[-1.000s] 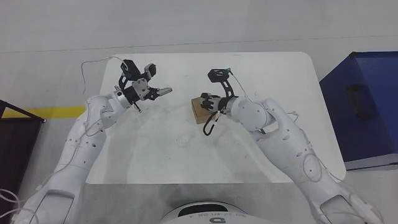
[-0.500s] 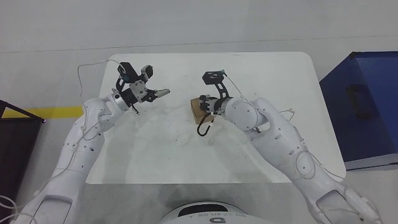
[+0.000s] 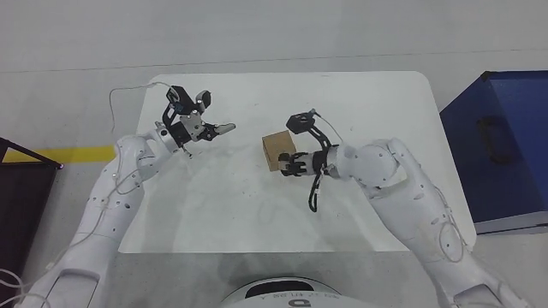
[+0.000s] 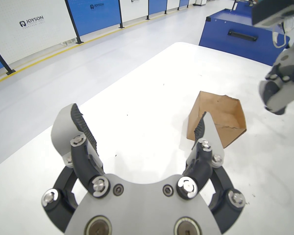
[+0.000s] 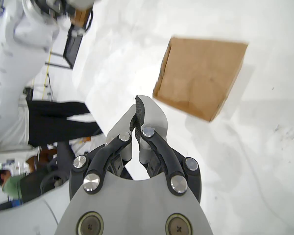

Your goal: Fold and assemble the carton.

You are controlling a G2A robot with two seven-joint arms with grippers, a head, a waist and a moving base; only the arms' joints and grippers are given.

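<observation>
A small brown carton [image 3: 279, 150] stands near the middle of the white table [image 3: 377, 103]. In the left wrist view the carton [image 4: 220, 118] shows as a folded box with creased sides. My left gripper [image 3: 221, 127] hovers to the carton's left, well apart from it, open and empty; the left gripper [image 4: 142, 121] shows its ribbed pads spread wide. My right gripper [image 3: 286, 167] sits just beside the carton's near right corner, shut with nothing between its fingers. Seen from the right wrist, the right gripper [image 5: 137, 108] is a short way off the carton [image 5: 201, 76].
A blue bin [image 3: 501, 150] stands off the table's right side. A dark stand [image 3: 21, 188] sits at the left by a yellow floor line. Cables [image 3: 128, 94] trail from both arms. Bare tabletop lies in front of and behind the carton.
My right arm has drawn back from above the carton toward the table's front, and its gripper now sits beside the box. The left gripper has hardly moved. The carton stays in place.
</observation>
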